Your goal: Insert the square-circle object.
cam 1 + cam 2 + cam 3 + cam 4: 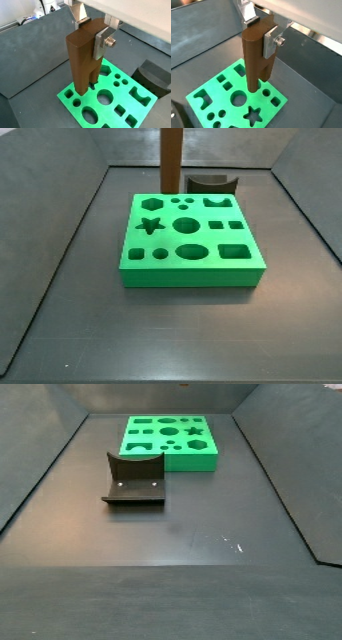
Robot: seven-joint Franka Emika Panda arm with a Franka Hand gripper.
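Observation:
My gripper (92,31) is shut on the top of the square-circle object (81,57), a tall brown piece with two legs and a slot between them. It hangs upright, its lower end above the flat green block (67,93) with shaped holes, apart from it. Both wrist views show the grip (262,31), the piece (254,60) and the block (212,90). In a side view the piece (171,158) comes down from the upper edge over the block's far side (187,275); the gripper is out of view there. In a side view the block (171,456) shows behind the dark fixture, with only a bit of the piece at the upper edge and no gripper.
The dark fixture (134,482) stands on the grey floor beside the green block, and also shows in a side view (211,183) and in a wrist view (155,75). Sloping grey walls (54,258) enclose the floor.

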